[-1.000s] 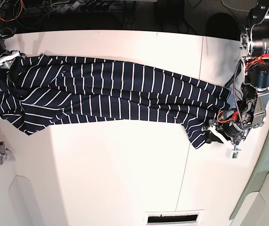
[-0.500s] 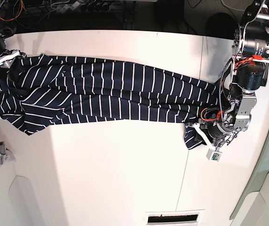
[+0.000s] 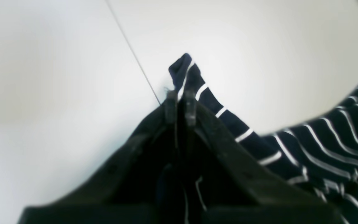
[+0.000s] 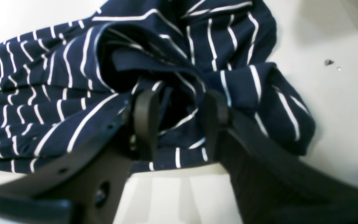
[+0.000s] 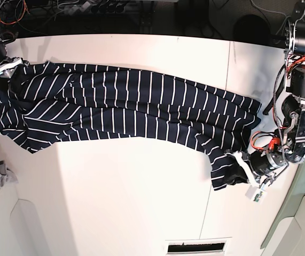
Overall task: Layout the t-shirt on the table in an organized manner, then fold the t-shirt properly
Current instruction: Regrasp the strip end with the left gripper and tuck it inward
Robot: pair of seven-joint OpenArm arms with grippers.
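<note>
Fabric is pinched at one end: the t-shirt [image 5: 125,106] is laid across the table [image 5: 115,202] as a long, rumpled band, its long axis running from the far left of the base view down toward the lower right. At that lower-right end the left gripper [image 3: 180,104] is seen with its jaws pressed together on a narrow striped corner of cloth, a small tip of it poking out beyond the fingertips, close by the thin dark seam in the tabletop. At the opposite end, the right gripper [image 4: 179,124] is shown with its jaws standing partly apart and rumpled striped fabric lying beneath them; the fingers look clear of that fabric, so a hold on it is judged unlikely, though it cannot be called with certainty. The body of the shirt lies between the two grippers, so each arm is nearest its own end. From the left gripper the mass of cloth lies up and across toward the other arm, and any spreading pull would be judged to run crosswise to that axis, since the band is narrow and heavily creased along its length.
</note>
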